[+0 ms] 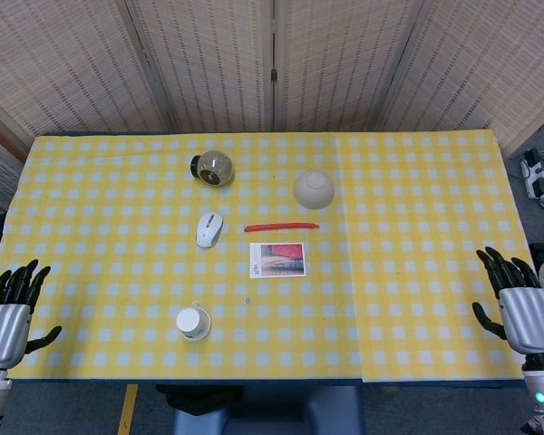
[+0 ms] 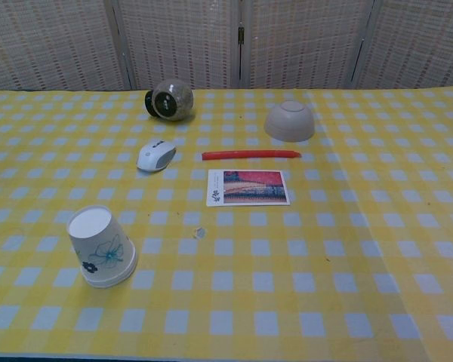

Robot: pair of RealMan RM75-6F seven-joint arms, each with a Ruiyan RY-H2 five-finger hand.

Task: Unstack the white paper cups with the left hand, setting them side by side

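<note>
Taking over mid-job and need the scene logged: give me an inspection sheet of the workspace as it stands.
Surface: table under yellow checked cloth.
Job's things: white paper cups, upside down, still stacked, near the left front.
Clutter: jar on its side, mouse, upturned bowl, red stick, postcard.
Hands: left hand and right hand open, at the table's edges, holding nothing.
Cables: power strip on the floor, right.
Surroundings: woven screens behind.
</note>
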